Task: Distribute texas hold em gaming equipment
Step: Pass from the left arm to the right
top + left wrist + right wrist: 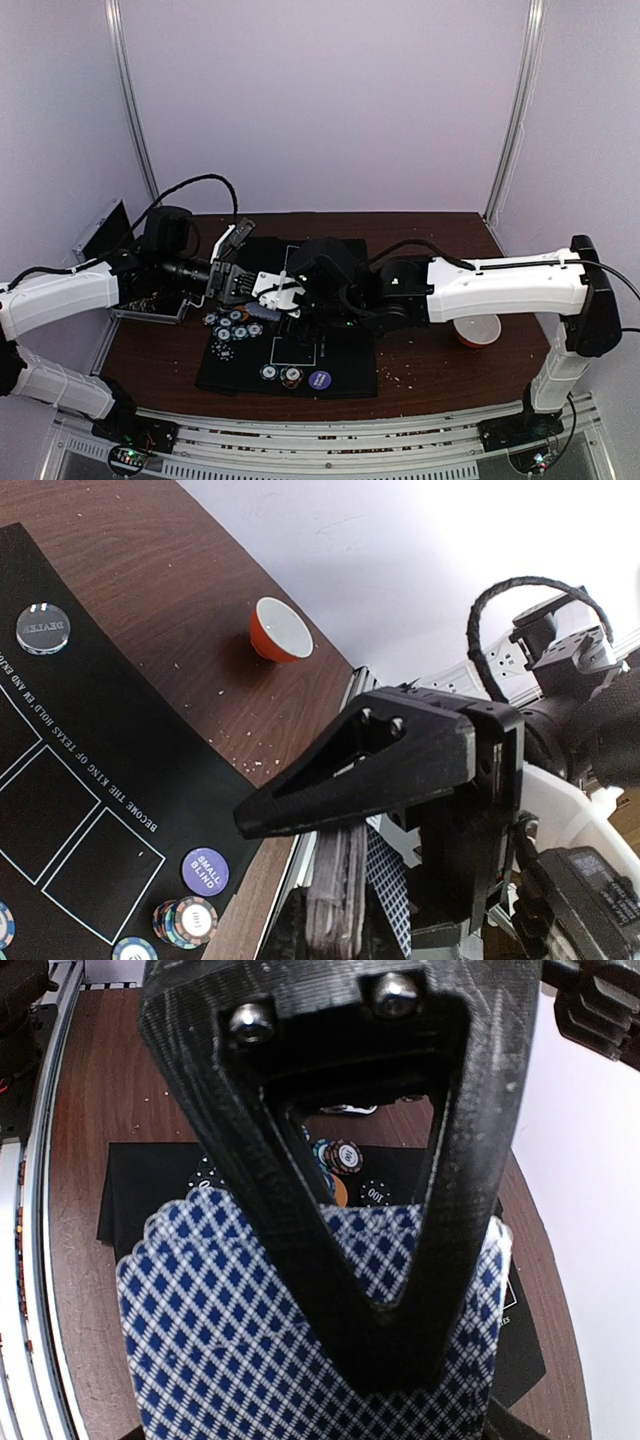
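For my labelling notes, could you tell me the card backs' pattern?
Blue and white diamonds on the cards; best in the right wrist view.

purple disc (205, 871): "small blind"

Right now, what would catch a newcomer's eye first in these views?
The blue diamond-backed cards fill the lower right wrist view, held above the middle of the black mat. Next come the chips clustered on the mat's left side, and the orange bowl on bare wood to its right.
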